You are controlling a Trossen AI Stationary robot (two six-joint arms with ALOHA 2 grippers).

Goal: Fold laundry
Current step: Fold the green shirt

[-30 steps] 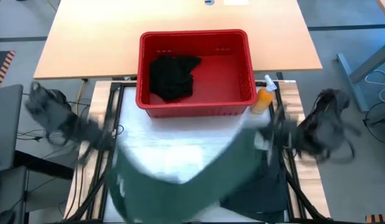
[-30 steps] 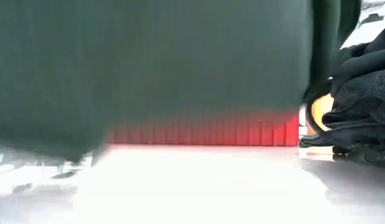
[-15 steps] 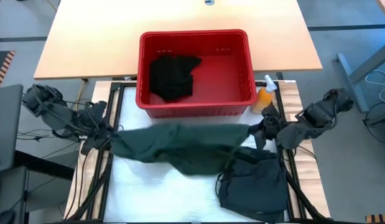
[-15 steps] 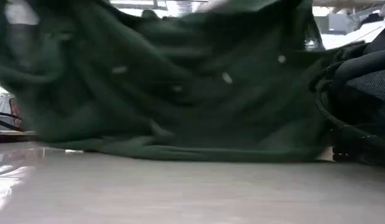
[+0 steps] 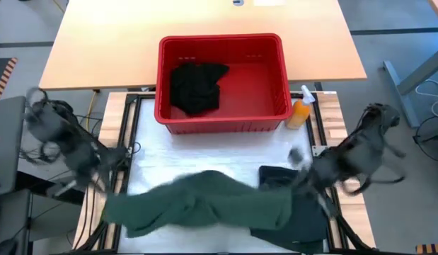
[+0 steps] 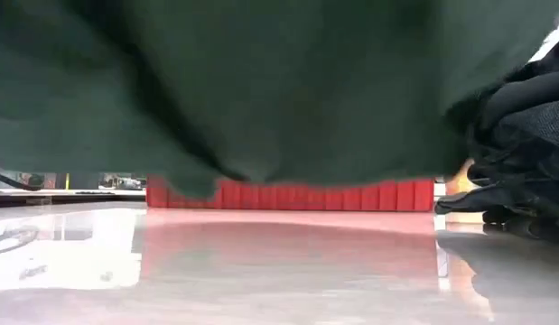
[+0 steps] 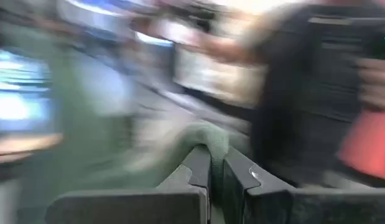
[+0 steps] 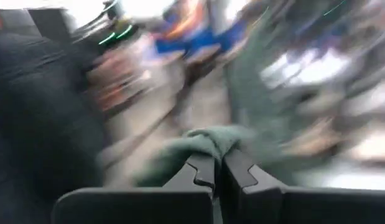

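Observation:
A dark green garment (image 5: pixel 204 205) hangs stretched between my two grippers over the near part of the table. In the low view its lower edge (image 6: pixel 261 135) hangs clear of the table top. My left gripper (image 5: pixel 111 193) is shut on its left end and my right gripper (image 5: pixel 298 180) on its right end. A darker garment (image 5: pixel 293 216) lies heaped on the table at the near right, partly under the green one. A black garment (image 5: pixel 197 86) lies in the red basket (image 5: pixel 275 78). My left gripper pinches a bunched bit of the green garment's left end (image 7: pixel 208 137) between its two fingers; how many layers, I cannot tell. The cloth hangs off the table from there. My right gripper pinches a bunched bit of the garment's right end (image 8: pixel 211 140) between its two fingers; how many layers, I cannot tell. The cloth hangs off the table from there.
The red basket stands at the table's far middle. An orange spray bottle (image 5: pixel 300 110) stands at its right corner. The white table top (image 5: pixel 204 159) lies bare between basket and garment. A person (image 7: pixel 316 81) shows beyond the table in the left wrist view.
Both grippers have swung the green garment from the near side toward the basket, where it dropped low to the table, and back toward the near edge. It now hangs spread and clear of the table. Both grippers have stayed shut on it.

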